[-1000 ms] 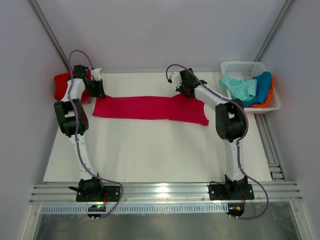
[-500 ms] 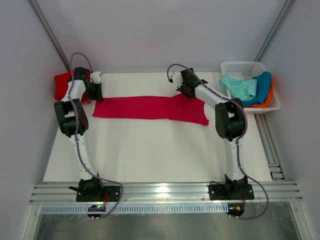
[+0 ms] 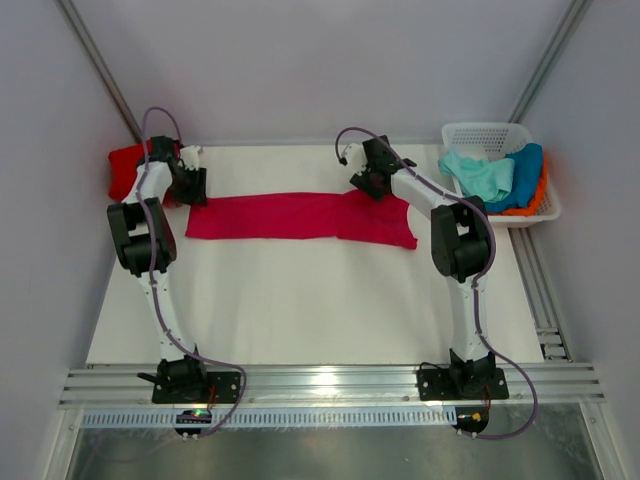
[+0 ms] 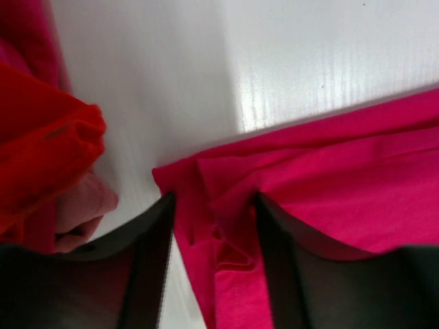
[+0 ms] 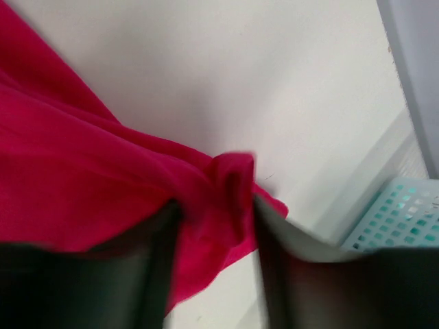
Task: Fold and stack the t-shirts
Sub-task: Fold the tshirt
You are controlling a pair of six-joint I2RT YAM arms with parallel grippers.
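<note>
**Left of the basket (image 3: 487,131), a pink shirt (image 3: 300,216) lies in a long strip**

From above, the pink shirt lies flat on the table, its right end near the basket. A red shirt (image 3: 124,160) sits bunched at the edge farthest from the basket.

Left wrist: the left gripper (image 4: 214,199) stands narrowly parted astride the strip's crumpled corner.

Right wrist: the right gripper (image 5: 215,203), nearer the basket, is partly open around another bunched corner.
</note>
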